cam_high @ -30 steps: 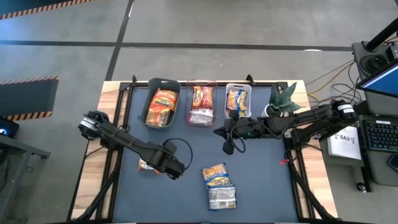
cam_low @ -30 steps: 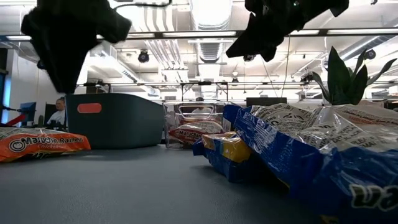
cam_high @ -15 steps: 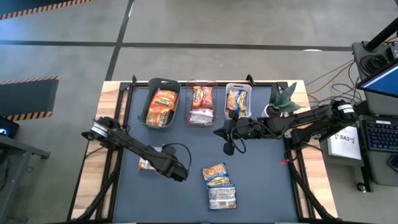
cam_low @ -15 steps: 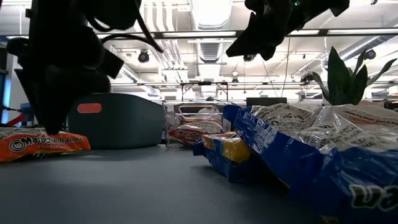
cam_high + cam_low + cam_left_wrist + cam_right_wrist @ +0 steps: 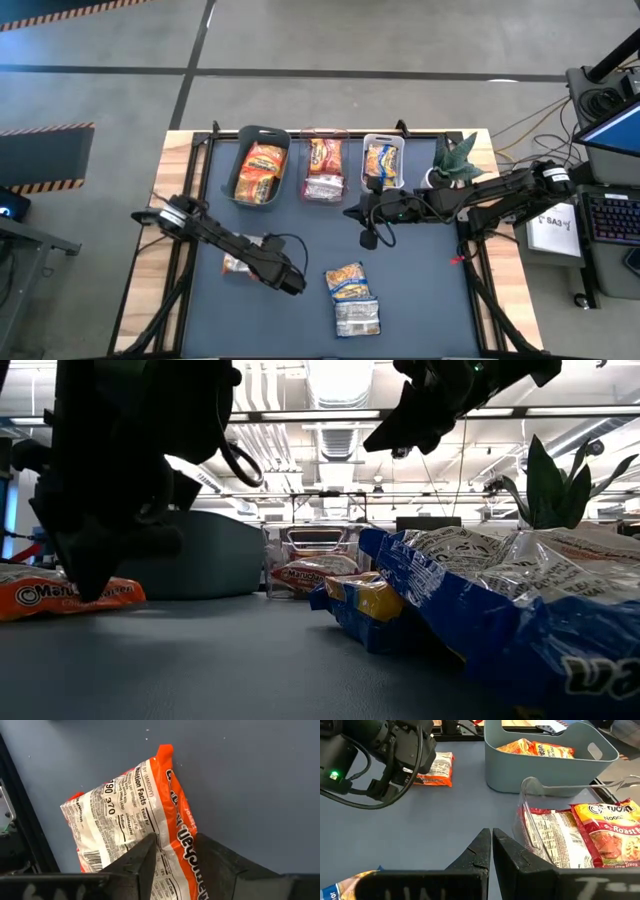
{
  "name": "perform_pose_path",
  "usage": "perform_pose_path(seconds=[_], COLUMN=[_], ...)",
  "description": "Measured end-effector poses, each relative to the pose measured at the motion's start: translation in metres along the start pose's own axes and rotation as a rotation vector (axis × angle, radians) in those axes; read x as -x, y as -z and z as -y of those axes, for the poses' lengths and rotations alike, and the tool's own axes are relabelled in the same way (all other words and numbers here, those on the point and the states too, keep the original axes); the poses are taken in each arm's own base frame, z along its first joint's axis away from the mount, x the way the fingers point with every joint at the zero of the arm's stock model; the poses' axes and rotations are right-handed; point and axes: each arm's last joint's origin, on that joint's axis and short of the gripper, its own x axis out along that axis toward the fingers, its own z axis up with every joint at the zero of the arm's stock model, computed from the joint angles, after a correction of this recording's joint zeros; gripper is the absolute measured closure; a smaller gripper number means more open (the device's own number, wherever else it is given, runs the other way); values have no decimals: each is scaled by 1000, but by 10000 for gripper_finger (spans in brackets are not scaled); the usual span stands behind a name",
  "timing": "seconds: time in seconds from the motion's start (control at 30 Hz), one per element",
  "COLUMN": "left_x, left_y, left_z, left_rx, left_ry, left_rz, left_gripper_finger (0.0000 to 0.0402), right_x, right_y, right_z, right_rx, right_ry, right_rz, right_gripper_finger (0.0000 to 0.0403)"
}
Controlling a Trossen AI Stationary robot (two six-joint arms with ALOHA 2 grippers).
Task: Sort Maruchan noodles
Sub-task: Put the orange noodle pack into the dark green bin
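An orange Maruchan packet [image 5: 237,265] lies flat on the dark mat, printed back up [image 5: 125,820], at the table's left. My left gripper [image 5: 175,857] is open and low over it [image 5: 92,575], pointing down, with the packet's orange edge band between the fingers. Two more packets, yellow-and-blue [image 5: 347,281] and silver-and-blue [image 5: 357,318], lie near the near edge and fill the low view's right [image 5: 480,600]. My right gripper [image 5: 491,847] is shut and holds nothing, hovering above the mat [image 5: 352,212] in front of the bins. My left gripper comes down on the orange packet from above, one finger [image 5: 142,855] over its white printed back and the other [image 5: 215,860] beyond its orange edge band [image 5: 182,837]. I cannot tell whether the fingers touch it. The packet lies flat on the mat.
Three bins stand along the far edge: teal [image 5: 245,135] with orange packets, clear [image 5: 325,133] with red-and-white ones, white [image 5: 383,139] with yellow ones. A potted plant [image 5: 455,160] stands at the far right. Bare mat lies between the arms [image 5: 310,235].
My left gripper has come down and a little toward the near right, from above the mat to the level of the orange packet. The packet has stayed where it was. The right arm has kept still.
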Motion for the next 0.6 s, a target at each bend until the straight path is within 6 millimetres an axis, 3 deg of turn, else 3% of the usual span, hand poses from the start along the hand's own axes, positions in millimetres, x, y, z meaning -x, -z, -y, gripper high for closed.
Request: perform_pose_path(seconds=[0.17,0.37,0.6], left_x=[1,9,26], left_y=[0,-1,-2], left_z=[3,6,11], left_rx=[8,26,-21], left_ry=[5,37,96], left_rz=[-4,-4,22], left_gripper_finger=[317,391,401], right_x=[0,0,-1], right_y=[0,0,3], right_z=[0,0,-1], right_rx=[27,59,75], right_ry=[0,0,-38], right_rz=[0,-1,-10], right_gripper_finger=[394,394,394])
